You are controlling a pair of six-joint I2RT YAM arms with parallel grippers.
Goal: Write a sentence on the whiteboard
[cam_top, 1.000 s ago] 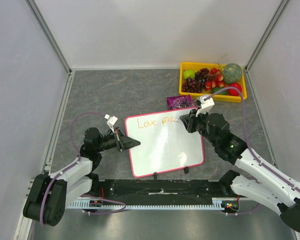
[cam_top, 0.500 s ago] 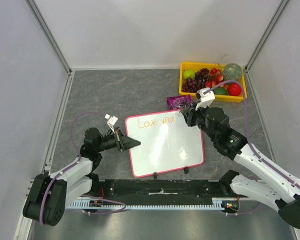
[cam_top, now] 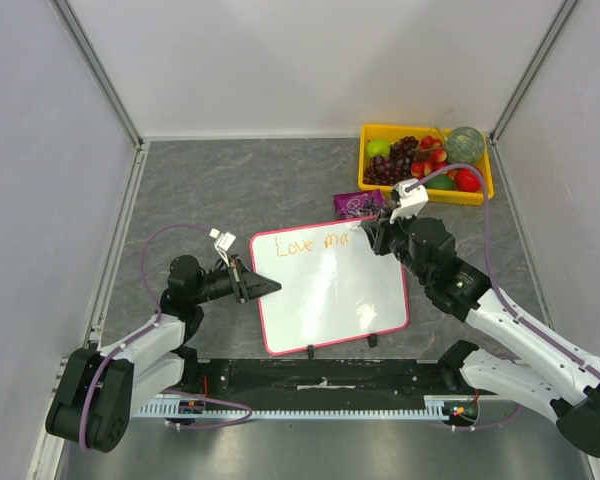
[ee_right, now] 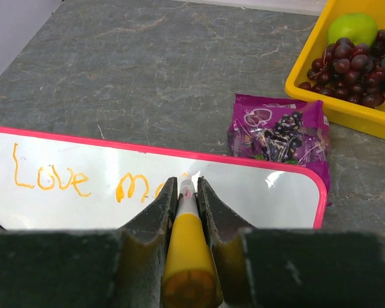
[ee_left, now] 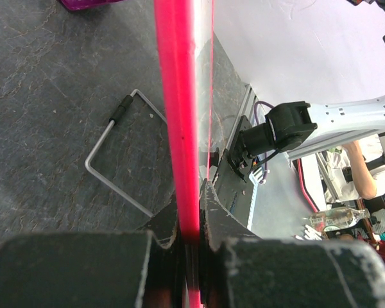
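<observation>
We start with the grey, stone-veined table (cam_top: 230, 190), matte and flat under both arms. On it stands the whiteboard (cam_top: 330, 290), propped up at a slant, glossy white inside a pink-red frame with rounded corners, stretching away ahead of the left pincer (cam_top: 272, 287). That pincer is clenched on the frame's near left edge. From the left wrist we see the thin pink rim pinched between the dark jaws (ee_left: 191, 221), and we take it as an anchor so the slick board does not slide under the pen strokes.

Beyond the right pincer (cam_top: 367, 238) and off to its right sits the yellow tray (ee_right: 308, 90), hard shiny plastic, with dark grapes (ee_right: 356, 70) and a smooth green apple (ee_right: 351, 27) inside. Closer in, just past the board's far edge, lies a crinkly purple packet (ee_right: 279, 135).

Now the marker (ee_right: 186, 256): a round yellow barrel gripped tight between the right pincer's jaws (ee_right: 187, 189), pointing straight out ahead of it. Its tip is down at the board's top line, so the wrist can drag it sideways.

Smallest of all, the sentence (ee_right: 83, 183): loose orange letters reading "Love" and then "ma", running left of the tip. By our reckoning the writing is barely begun, with the rest of the board bare and shining
</observation>
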